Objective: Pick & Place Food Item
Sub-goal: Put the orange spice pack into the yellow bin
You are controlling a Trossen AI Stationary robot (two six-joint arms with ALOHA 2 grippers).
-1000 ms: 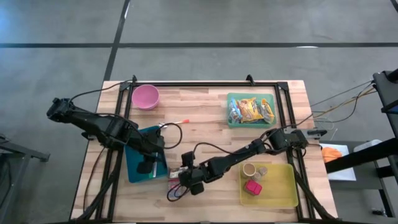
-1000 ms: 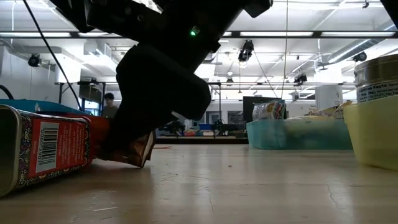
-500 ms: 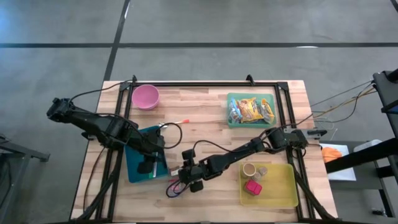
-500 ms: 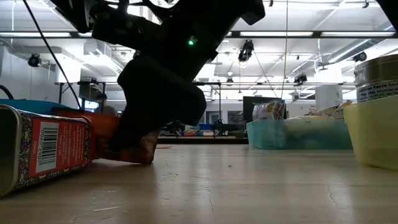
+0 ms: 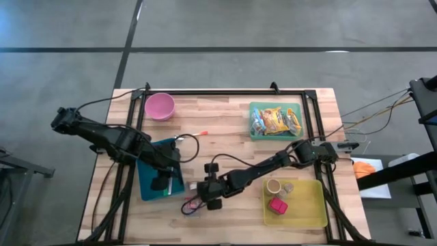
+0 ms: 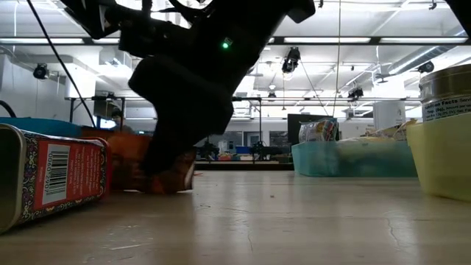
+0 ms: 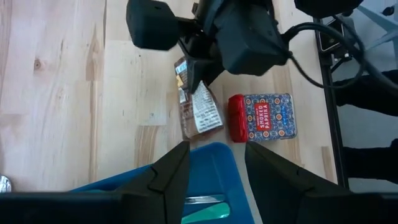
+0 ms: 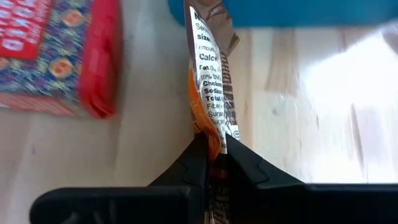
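Now: right claw pinches the snack wrapper by one end.
Held only by that thin edge, it may slip out during lifting; left claw waits half-open, empty.

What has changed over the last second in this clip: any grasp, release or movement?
The right pincer closed on the snack wrapper, now pinched on edge beside the paprika tin, and shifted slightly. The left pincer stayed above the blue tray; nothing else moved.
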